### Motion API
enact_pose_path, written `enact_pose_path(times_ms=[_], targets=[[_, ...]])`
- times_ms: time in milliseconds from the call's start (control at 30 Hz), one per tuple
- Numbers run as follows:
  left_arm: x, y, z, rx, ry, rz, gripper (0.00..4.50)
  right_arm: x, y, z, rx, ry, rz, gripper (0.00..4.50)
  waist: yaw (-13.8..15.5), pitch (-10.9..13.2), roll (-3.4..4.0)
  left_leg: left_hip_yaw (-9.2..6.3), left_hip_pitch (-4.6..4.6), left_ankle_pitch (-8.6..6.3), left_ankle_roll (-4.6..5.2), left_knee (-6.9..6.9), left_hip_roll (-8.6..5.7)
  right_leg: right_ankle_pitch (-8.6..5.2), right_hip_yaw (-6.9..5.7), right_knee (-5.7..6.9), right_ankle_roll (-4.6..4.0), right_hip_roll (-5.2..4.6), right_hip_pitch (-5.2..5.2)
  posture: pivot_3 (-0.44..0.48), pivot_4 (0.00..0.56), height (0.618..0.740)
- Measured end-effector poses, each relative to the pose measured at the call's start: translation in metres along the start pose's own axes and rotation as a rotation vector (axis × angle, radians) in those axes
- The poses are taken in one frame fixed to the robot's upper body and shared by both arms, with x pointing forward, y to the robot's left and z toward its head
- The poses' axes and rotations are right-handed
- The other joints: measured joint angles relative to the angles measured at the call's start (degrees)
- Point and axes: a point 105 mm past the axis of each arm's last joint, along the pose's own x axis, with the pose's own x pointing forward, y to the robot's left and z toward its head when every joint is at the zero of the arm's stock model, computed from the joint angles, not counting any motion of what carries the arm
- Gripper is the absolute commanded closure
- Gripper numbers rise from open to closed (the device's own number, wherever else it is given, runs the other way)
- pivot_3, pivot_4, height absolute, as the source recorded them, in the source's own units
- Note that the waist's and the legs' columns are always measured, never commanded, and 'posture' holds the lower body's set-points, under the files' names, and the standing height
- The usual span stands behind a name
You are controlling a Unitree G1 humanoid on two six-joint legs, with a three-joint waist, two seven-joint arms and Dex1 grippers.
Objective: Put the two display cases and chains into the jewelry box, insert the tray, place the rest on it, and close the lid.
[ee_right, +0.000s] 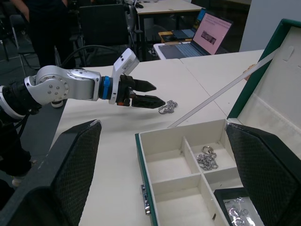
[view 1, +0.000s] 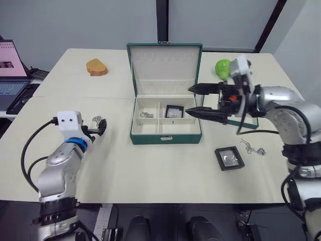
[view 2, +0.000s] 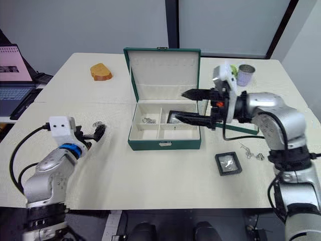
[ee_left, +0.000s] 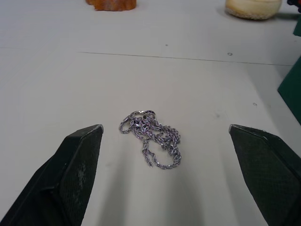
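The right hand (view 1: 193,101) hangs spread over the right end of the jewelry box (view 1: 166,134), holding nothing; one display case (view 1: 173,111) lies in the rear right compartment just beneath its fingertips, which suggests the hand is there because of that case. A chain (view 1: 146,115) rests in the rear left compartment, farther from this hand. The lid (view 1: 165,67) stands upright behind the hand, leaving the cream interior open for loading. On the bench (view 1: 150,170) below and outward of this arm lie the second display case (view 1: 229,157) and, just beside it, another chain (view 1: 253,148), both not yet boxed. The tray (view 2: 239,128) sits mostly hidden under the right forearm, apparently parked there until the box's lower level is filled.

The left hand (ee_left: 164,155) is also spread and empty, lowered close to the bench with a small heaped chain (ee_left: 151,138) lying between its fingers, apart from both; it looks poised to pinch that heap next. The box stands well beyond it.
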Motion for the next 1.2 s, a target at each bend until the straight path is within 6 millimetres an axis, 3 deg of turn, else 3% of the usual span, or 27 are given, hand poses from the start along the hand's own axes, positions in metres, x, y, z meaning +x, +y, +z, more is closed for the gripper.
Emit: enact_pose_path(times_ms=[267,700,1167,1200], targets=[[0.017,-0.017,-0.015,-0.037,0.048,0.068,0.04,0.014,-0.006,0.008,-0.05,-0.006,0.054,0.0,0.01,0.0,0.0,0.0,-0.02,0.0,0.0,0.23,0.01,0.0,-0.03,0.08,0.0,0.0,-0.01,0.0,0.15,0.74],[0.034,-0.011,-0.02,-0.039,0.096,0.158,0.04,0.019,-0.006,0.005,-0.044,0.003,0.079,0.0,0.06,0.0,0.0,0.01,-0.03,0.0,0.0,0.35,0.01,0.0,-0.03,0.16,0.0,0.0,-0.01,0.0,0.15,0.74],[0.035,-0.01,-0.023,-0.034,0.114,0.14,0.04,0.02,-0.006,0.008,-0.053,0.001,0.085,0.0,0.07,-0.03,0.04,0.0,0.0,0.0,0.0,0.43,0.01,0.0,-0.02,0.29,0.0,0.0,0.0,0.0,0.15,0.74],[0.036,-0.01,-0.023,-0.035,0.115,0.139,0.33,0.02,-0.006,0.008,-0.053,0.001,0.084,0.0,0.08,-0.03,0.04,0.01,0.0,0.0,0.0,0.44,0.01,0.0,-0.02,0.29,0.0,0.0,0.0,0.0,0.15,0.74]])
